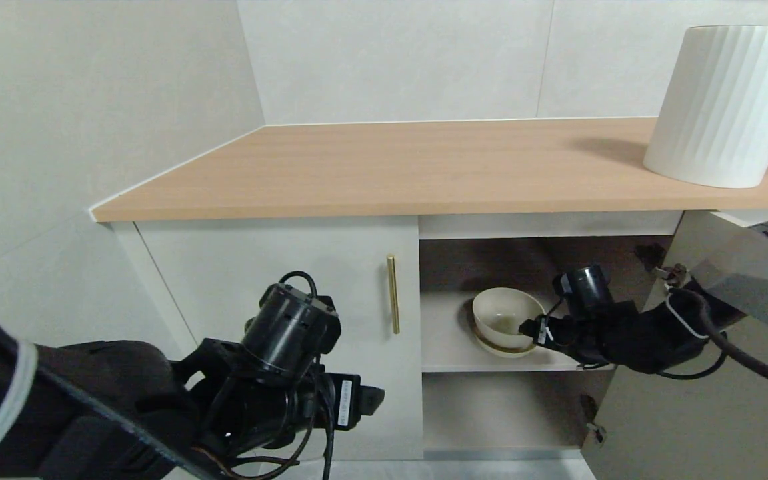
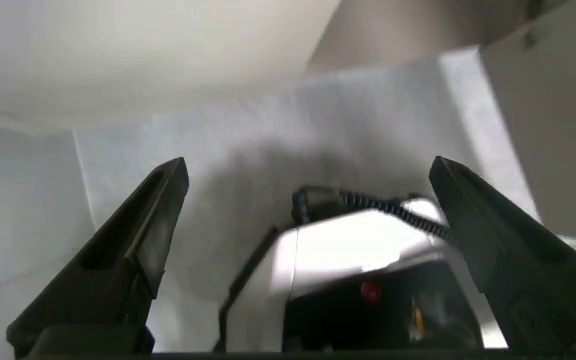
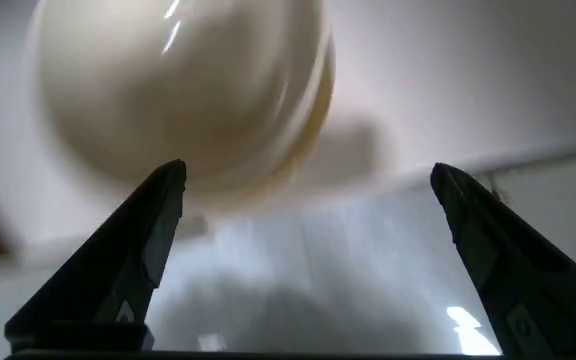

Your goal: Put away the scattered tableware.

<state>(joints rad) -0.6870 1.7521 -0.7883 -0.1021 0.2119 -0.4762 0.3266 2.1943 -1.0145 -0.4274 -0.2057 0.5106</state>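
My right tool (image 1: 532, 328), fingers spread and holding nothing, hangs inside the open cabinet. The cream bowl (image 1: 503, 319) lies just ahead of its tips on the middle shelf (image 1: 447, 350), not yet between them. My left tool (image 1: 367, 400), likewise spread and empty, sits well apart, before the shut door (image 1: 277, 253); the right is clearly nearer.

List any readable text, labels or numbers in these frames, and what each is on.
White label on the left gripper: printed, too small to read.
White tag on the right gripper: too small to read.
Bowl, closed cabinet door, ribbed white container: no markings visible.
Nothing is legible in any view.
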